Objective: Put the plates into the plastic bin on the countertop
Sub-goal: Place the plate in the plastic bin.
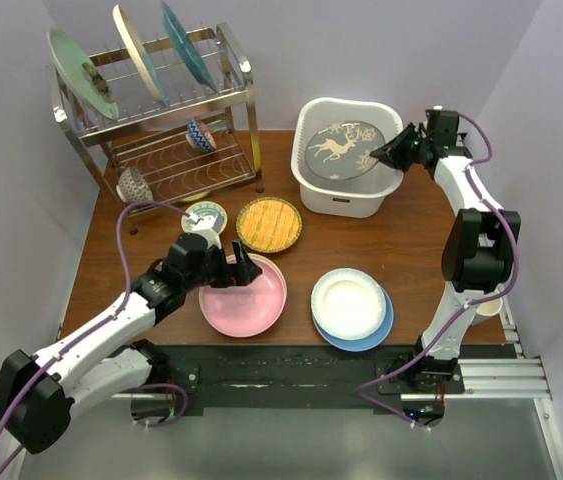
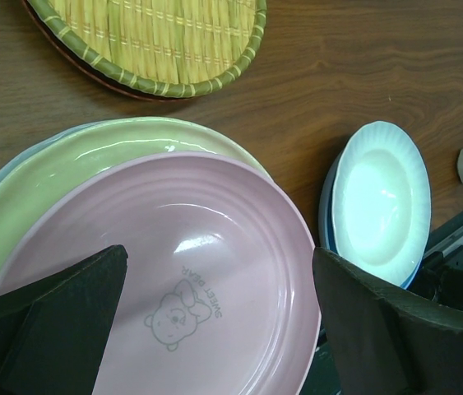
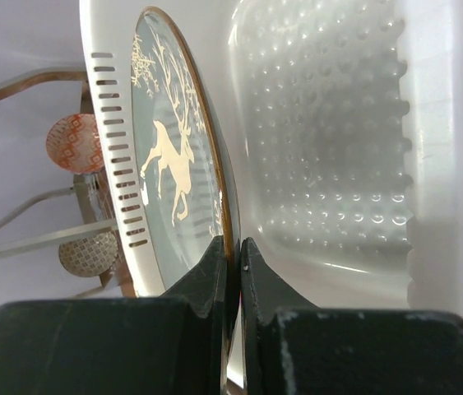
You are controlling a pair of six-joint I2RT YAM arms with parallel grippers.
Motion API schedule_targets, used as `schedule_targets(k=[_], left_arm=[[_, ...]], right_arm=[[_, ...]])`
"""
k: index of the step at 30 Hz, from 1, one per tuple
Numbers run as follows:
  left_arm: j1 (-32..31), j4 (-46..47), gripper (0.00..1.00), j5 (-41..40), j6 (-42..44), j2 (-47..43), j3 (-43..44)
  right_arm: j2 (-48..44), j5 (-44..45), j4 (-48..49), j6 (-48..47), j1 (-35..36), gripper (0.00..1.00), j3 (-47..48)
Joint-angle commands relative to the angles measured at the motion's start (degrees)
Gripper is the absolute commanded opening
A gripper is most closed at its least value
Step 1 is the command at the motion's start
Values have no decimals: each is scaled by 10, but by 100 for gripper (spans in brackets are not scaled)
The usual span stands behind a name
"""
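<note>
On the surface (image 1: 411,260), the bin (image 1: 346,203) sits toward the far right corner with the reindeer plate (image 1: 339,150) tilted in it, rim pinched in the right jaws, while the left jaws gape wide over the pink plate (image 1: 256,305) by the near edge.

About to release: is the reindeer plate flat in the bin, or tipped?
Tipped: the right gripper pinches the rim of the reindeer plate, holding that edge off the base of the plastic bin.

At least ten plates (image 1: 257,302) (some stacked), three bowls (image 1: 201,135), one bin (image 1: 347,205), one rack (image 1: 252,96)
</note>
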Motion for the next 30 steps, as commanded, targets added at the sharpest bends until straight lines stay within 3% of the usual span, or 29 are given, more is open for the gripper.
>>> schedule_targets(k=[1,15,30], left_arm=[[-4,35,100,15,-4,5,-5],[-5,64,99,36,-8,12,-8],[-5,65,99,38,-10,5,-16]], right_arm=[[-5,-17,42,-6,0,0,34],[38,-7,4,-40,12,0,66],[58,10,-38,-73,25,8,103]])
